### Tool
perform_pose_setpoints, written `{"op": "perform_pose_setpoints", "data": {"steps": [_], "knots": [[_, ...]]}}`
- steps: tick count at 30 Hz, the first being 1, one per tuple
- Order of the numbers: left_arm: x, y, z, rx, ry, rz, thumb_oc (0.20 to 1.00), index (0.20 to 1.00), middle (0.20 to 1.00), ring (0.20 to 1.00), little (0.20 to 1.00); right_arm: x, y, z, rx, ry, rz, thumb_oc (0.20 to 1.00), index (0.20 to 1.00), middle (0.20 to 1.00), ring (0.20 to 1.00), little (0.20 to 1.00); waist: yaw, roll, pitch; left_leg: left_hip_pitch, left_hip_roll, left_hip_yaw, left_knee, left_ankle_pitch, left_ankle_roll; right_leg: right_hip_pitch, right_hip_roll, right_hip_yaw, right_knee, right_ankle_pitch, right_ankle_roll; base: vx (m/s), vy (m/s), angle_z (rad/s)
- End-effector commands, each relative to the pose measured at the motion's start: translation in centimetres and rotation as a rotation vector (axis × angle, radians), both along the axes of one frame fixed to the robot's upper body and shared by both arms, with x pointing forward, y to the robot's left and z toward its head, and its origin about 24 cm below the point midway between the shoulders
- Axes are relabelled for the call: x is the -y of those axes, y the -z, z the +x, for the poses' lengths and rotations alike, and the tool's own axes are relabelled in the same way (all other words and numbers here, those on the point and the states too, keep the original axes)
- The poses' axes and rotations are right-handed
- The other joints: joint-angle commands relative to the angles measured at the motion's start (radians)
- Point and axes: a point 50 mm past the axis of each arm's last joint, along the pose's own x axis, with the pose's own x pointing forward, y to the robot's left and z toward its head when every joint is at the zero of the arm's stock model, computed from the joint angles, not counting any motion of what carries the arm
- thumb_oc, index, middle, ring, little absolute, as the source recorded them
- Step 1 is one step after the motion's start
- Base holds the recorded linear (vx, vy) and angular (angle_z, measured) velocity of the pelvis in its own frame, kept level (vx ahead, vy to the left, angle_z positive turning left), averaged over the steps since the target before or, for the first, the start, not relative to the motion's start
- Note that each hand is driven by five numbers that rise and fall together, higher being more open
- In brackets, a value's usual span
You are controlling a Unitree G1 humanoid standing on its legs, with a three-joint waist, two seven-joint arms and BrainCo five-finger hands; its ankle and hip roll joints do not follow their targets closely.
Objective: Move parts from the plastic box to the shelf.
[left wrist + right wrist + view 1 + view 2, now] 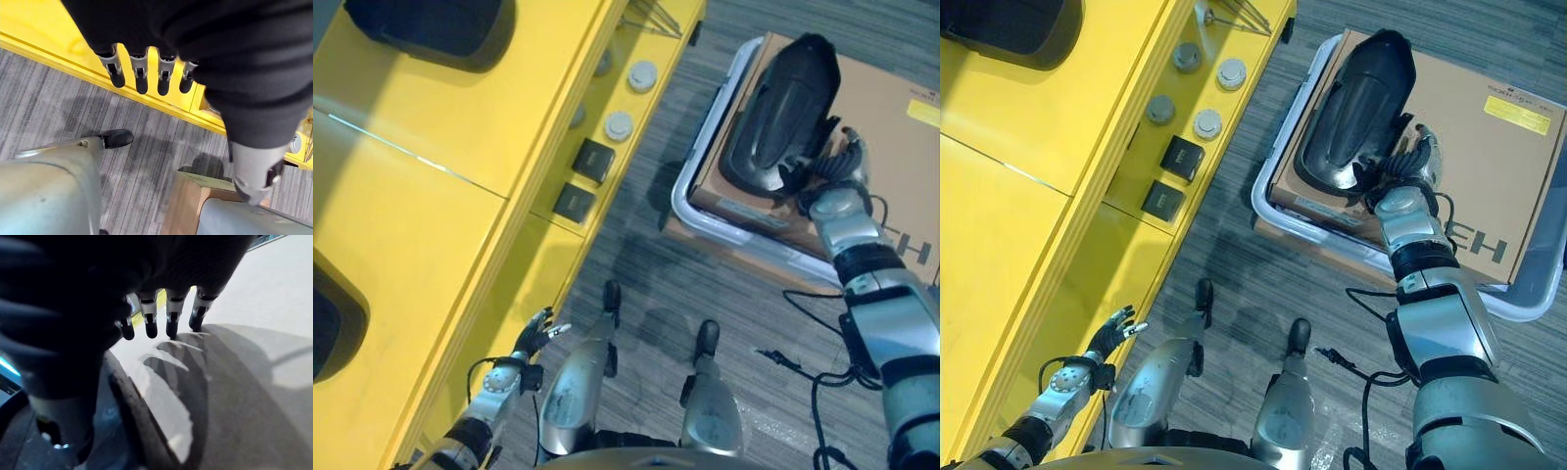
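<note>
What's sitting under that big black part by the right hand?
The black part lies on a flat cardboard box, which rests in the white plastic box. The right hand is at the part's near end. Anything beneath the cardboard is covered.

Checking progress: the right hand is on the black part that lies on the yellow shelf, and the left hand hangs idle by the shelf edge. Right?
Not quite. In the right eye view the black part lies on the cardboard box in the plastic box, not the yellow shelf. The right hand is on it; the left hand hangs idle.
</note>
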Motion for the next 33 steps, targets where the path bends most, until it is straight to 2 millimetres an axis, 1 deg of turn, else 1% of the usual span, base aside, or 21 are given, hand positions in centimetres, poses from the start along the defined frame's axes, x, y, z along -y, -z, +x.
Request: {"op": "perform_pose_setpoints", "data": {"steps": [1, 2, 5, 8, 9, 14, 15, 16, 18, 20, 22, 23, 24, 26, 27, 28, 29, 31, 32, 33], "knots": [[-0.3, -0.3, -0.2, 0.018, 0.006, -0.01, 1.0, 1.0, 1.0, 1.0, 1.0, 1.9, -1.1, -0.2, -0.238, -0.066, 0.0, 0.294, 0.294, 0.294, 0.294, 0.294, 0.021, -0.006, 0.002, 0.059, 0.004, -0.047, 0.037, -0.149, -0.031, -0.126, 0.012, -0.024, 0.092, 0.0, -0.089, -0.01, -0.062, 0.01], [-0.4, -0.5, 0.0, 0.023, 0.006, -0.006, 1.0, 1.0, 1.0, 1.0, 1.0, 2.1, -0.3, -0.3, -0.315, -0.081, 0.027, 0.2, 0.2, 0.2, 0.2, 0.2, 0.025, -0.009, 0.005, 0.06, 0.005, -0.049, 0.034, -0.146, -0.033, -0.124, 0.013, -0.026, 0.09, 0.002, -0.089, -0.01, -0.044, 0.0], [-0.6, -0.6, 0.1, 0.024, 0.006, 0.0, 1.0, 1.0, 1.0, 1.0, 1.0, 2.7, 0.3, -0.5, -0.382, -0.067, -0.009, 0.2, 0.2, 0.2, 0.2, 0.2, 0.03, -0.009, 0.005, 0.065, 0.007, -0.048, 0.028, -0.143, -0.035, -0.118, 0.013, -0.033, 0.085, 0.003, -0.088, 0.0, -0.014, 0.0], [-0.8, -0.6, 0.0, 0.025, 0.01, 0.019, 1.0, 1.0, 1.0, 1.0, 1.0, 3.8, 0.5, -1.2, -0.418, 0.021, -0.034, 0.2, 0.2, 0.2, 0.2, 0.2, 0.039, -0.011, 0.002, 0.068, 0.009, -0.05, 0.023, -0.139, -0.036, -0.11, 0.013, -0.041, 0.081, 0.003, -0.088, -0.01, -0.026, 0.01], [-0.9, -0.6, -0.1, 0.031, 0.013, 0.026, 1.0, 1.0, 1.0, 1.0, 1.0, 4.8, 0.5, -1.7, -0.439, 0.097, -0.056, 0.2, 0.2, 0.2, 0.2, 0.2, 0.042, -0.012, -0.003, 0.074, 0.009, -0.051, 0.019, -0.138, -0.037, -0.098, 0.015, -0.046, 0.076, 0.002, -0.088, -0.01, -0.031, 0.03], [-1.0, -1.1, -0.1, 0.076, 0.008, 0.024, 1.0, 1.0, 1.0, 1.0, 1.0, 6.5, 0.9, -3.0, -0.411, 0.206, -0.07, 0.2, 0.2, 0.2, 0.2, 0.2, 0.042, -0.021, -0.026, 0.103, 0.011, -0.045, 0.006, -0.141, -0.04, -0.063, 0.019, -0.054, 0.052, 0.008, -0.086, 0.0, -0.018, 0.09], [-1.0, -1.6, 0.1, 0.115, 0.011, 0.03, 1.0, 1.0, 1.0, 1.0, 1.0, 7.0, 0.8, -3.3, -0.37, 0.221, -0.074, 0.2, 0.2, 0.2, 0.2, 0.2, 0.039, -0.025, -0.038, 0.115, 0.013, -0.043, 0.003, -0.144, -0.04, -0.051, 0.021, -0.055, 0.045, 0.01, -0.086, 0.0, -0.014, 0.1], [-1.0, -1.6, 0.1, 0.114, 0.012, 0.031, 1.0, 1.0, 1.0, 1.0, 1.0, 7.0, 0.9, -3.3, -0.37, 0.221, -0.073, 0.2, 0.2, 0.2, 0.2, 0.2, 0.04, -0.025, -0.038, 0.116, 0.013, -0.044, 0.003, -0.144, -0.04, -0.049, 0.021, -0.056, 0.044, 0.01, -0.086, 0.01, -0.03, 0.08], [-1.2, -2.5, 0.6, 0.163, 0.017, 0.035, 1.0, 1.0, 1.0, 1.0, 1.0, 7.3, 0.6, -3.6, -0.323, 0.223, -0.112, 0.2, 0.2, 0.2, 0.2, 0.2, 0.034, -0.035, -0.056, 0.132, 0.017, -0.038, 0.0, -0.148, -0.042, -0.032, 0.024, -0.054, 0.034, 0.014, -0.084, 0.01, -0.02, -0.01], [-1.4, -4.1, 1.6, 0.235, 0.033, 0.034, 1.0, 1.0, 1.0, 1.0, 1.0, 7.5, 0.4, -3.8, -0.269, 0.189, -0.174, 0.2, 0.2, 0.2, 0.2, 0.2, 0.021, -0.051, -0.086, 0.155, 0.026, -0.027, -0.003, -0.152, -0.047, -0.006, 0.026, -0.051, 0.017, 0.021, -0.081, 0.02, -0.043, -0.03], [-1.3, -5.4, 2.2, 0.287, 0.055, 0.037, 1.0, 1.0, 1.0, 1.0, 1.0, 7.2, 0.2, -3.9, -0.227, 0.15, -0.237, 0.2, 0.2, 0.2, 0.2, 0.2, 0.009, -0.063, -0.109, 0.174, 0.033, -0.018, -0.006, -0.155, -0.05, 0.015, 0.029, -0.047, 0.005, 0.026, -0.078, 0.04, -0.052, -0.03], [-1.2, -6.8, 2.9, 0.336, 0.077, 0.034, 1.0, 1.0, 1.0, 1.0, 1.0, 6.7, 0.2, -4.1, -0.196, 0.105, -0.301, 0.2, 0.2, 0.2, 0.2, 0.2, -0.006, -0.074, -0.134, 0.199, 0.039, -0.009, -0.007, -0.161, -0.054, 0.04, 0.033, -0.043, -0.006, 0.028, -0.075, 0.07, -0.068, -0.08], [-1.1, -7.8, 3.3, 0.362, 0.094, 0.032, 1.0, 1.0, 1.0, 1.0, 1.0, 6.4, 0.3, -4.3, -0.181, 0.083, -0.331, 0.2, 0.2, 0.2, 0.2, 0.2, -0.016, -0.082, -0.152, 0.212, 0.042, -0.003, -0.008, -0.163, -0.054, 0.053, 0.035, -0.04, -0.014, 0.032, -0.072, 0.09, -0.087, -0.11], [-0.3, -10.3, 4.4, 0.413, 0.135, 0.021, 1.0, 1.0, 1.0, 1.0, 1.0, 5.1, 0.6, -4.7, -0.149, 0.001, -0.432, 0.2, 0.2, 0.2, 0.2, 0.2, -0.042, -0.102, -0.208, 0.242, 0.049, 0.009, -0.008, -0.168, -0.052, 0.082, 0.042, -0.027, -0.024, 0.034, -0.071, 0.09, -0.083, -0.16], [-0.3, -10.3, 4.4, 0.411, 0.136, 0.022, 1.0, 1.0, 1.0, 1.0, 1.0, 5.1, 0.7, -4.7, -0.151, 0.002, -0.431, 0.2, 0.2, 0.2, 0.2, 0.2, -0.04, -0.103, -0.208, 0.243, 0.049, 0.01, -0.008, -0.168, -0.052, 0.083, 0.043, -0.027, -0.024, 0.034, -0.071, 0.07, -0.07, -0.23], [0.0, -11.0, 4.7, 0.43, 0.158, 0.019, 1.0, 1.0, 1.0, 1.0, 1.0, 4.5, 0.8, -4.8, -0.137, -0.027, -0.461, 0.2, 0.2, 0.2, 0.2, 0.2, -0.049, -0.108, -0.227, 0.255, 0.052, 0.015, -0.008, -0.172, -0.051, 0.096, 0.046, -0.023, -0.026, 0.032, -0.07, 0.02, -0.031, -0.2], [0.0, -11.1, 4.8, 0.434, 0.164, 0.018, 1.0, 1.0, 1.0, 1.0, 1.0, 4.4, 0.8, -4.9, -0.134, -0.032, -0.47, 0.2, 0.2, 0.2, 0.2, 0.2, -0.049, -0.109, -0.229, 0.257, 0.052, 0.016, -0.008, -0.172, -0.051, 0.098, 0.046, -0.022, -0.026, 0.032, -0.07, 0.05, -0.054, -0.17], [0.5, -11.9, 5.3, 0.435, 0.182, -0.006, 1.0, 1.0, 1.0, 1.0, 1.0, 3.5, 0.9, -5.0, -0.129, -0.069, -0.511, 0.2, 0.2, 0.2, 0.2, 0.2, -0.063, -0.116, -0.259, 0.274, 0.055, 0.024, -0.008, -0.178, -0.049, 0.115, 0.051, -0.017, -0.029, 0.029, -0.07, 0.07, -0.071, -0.17], [1.7, -12.9, 6.0, 0.423, 0.233, -0.068, 1.0, 1.0, 1.0, 1.0, 1.0, 2.3, 1.0, -5.2, -0.089, -0.107, -0.574, 0.2, 0.2, 0.2, 0.2, 0.2, -0.079, -0.126, -0.294, 0.297, 0.059, 0.036, -0.008, -0.185, -0.047, 0.135, 0.058, -0.008, -0.032, 0.025, -0.068, 0.07, -0.087, -0.16], [2.0, -13.0, 6.1, 0.411, 0.243, -0.086, 1.0, 1.0, 1.0, 1.0, 1.0, 1.9, 0.9, -5.2, -0.074, -0.119, -0.601, 0.2, 0.2, 0.2, 0.2, 0.2, -0.082, -0.128, -0.302, 0.301, 0.06, 0.038, -0.008, -0.186, -0.047, 0.138, 0.06, -0.006, -0.032, 0.025, -0.067, 0.04, -0.078, -0.12]]}}
